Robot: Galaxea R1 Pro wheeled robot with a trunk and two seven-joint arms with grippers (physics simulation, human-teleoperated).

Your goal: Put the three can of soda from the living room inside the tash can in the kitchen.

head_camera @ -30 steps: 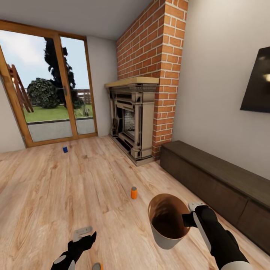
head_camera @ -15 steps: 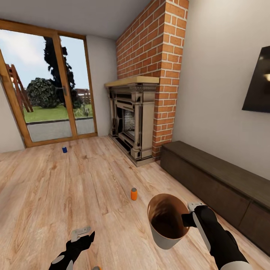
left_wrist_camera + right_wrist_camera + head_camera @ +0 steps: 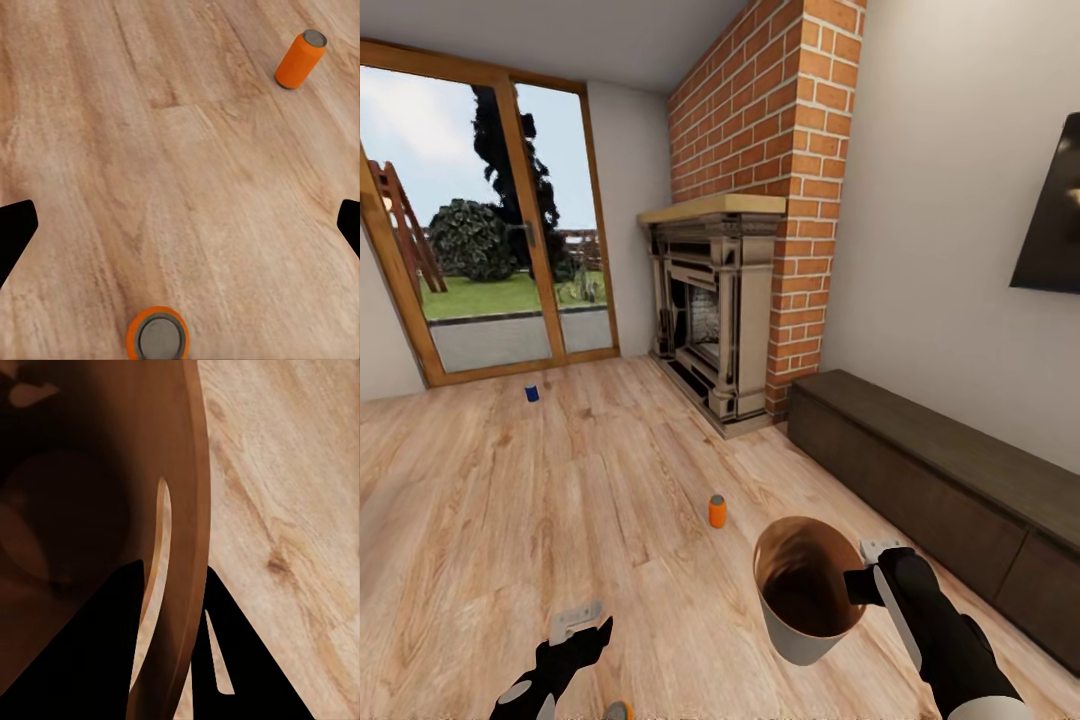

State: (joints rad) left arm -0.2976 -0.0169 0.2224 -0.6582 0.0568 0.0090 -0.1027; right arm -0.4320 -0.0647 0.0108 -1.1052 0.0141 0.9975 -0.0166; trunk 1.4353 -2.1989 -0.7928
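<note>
Two orange cans [image 3: 717,511] [image 3: 618,711], one blue can [image 3: 532,393], one bin [image 3: 800,620].

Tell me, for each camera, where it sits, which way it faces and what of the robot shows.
Head view: high on the robot, facing forward and down over the wood floor toward the fireplace; shows the left hand and the right hand clamping the bin.
Left wrist view: near the left hand, facing down at two orange cans; dark fingertips at the edges.
Right wrist view: at the bin's rim; dark fingers straddle it.
Shared: the farther orange can and the bin.
</note>
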